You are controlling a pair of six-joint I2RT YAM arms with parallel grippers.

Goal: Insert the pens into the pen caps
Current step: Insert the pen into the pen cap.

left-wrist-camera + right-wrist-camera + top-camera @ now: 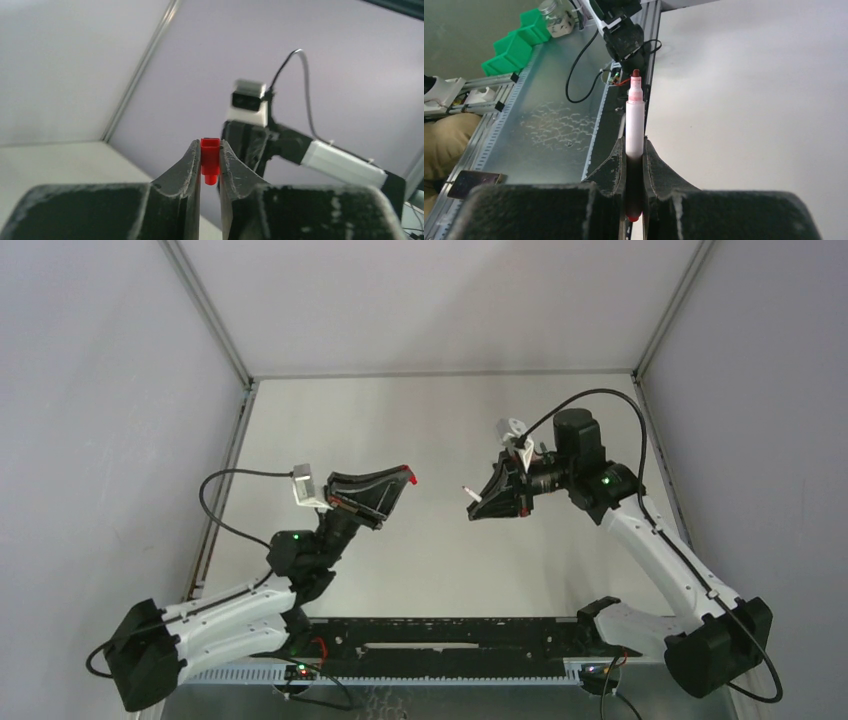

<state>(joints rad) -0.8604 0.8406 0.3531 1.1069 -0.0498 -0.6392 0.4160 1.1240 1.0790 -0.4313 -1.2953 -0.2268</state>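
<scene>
My left gripper (408, 476) is raised above the table and shut on a red pen cap (411, 478). In the left wrist view the red cap (210, 160) sits pinched between the fingertips of that gripper (210, 150). My right gripper (478, 508) is raised opposite, to the right, shut on a white pen (469, 492) with a red tip. In the right wrist view the pen (634, 125) stands across the fingertips, its tip pointing up. Cap and pen tip are apart, with a gap between them. No other pens or caps show.
Grey table (440, 420) with walls at back and sides. A black rail (450, 635) runs along the near edge between the arm bases. The right wrist view shows green bins (514, 42) and a jar (555, 17) off the table.
</scene>
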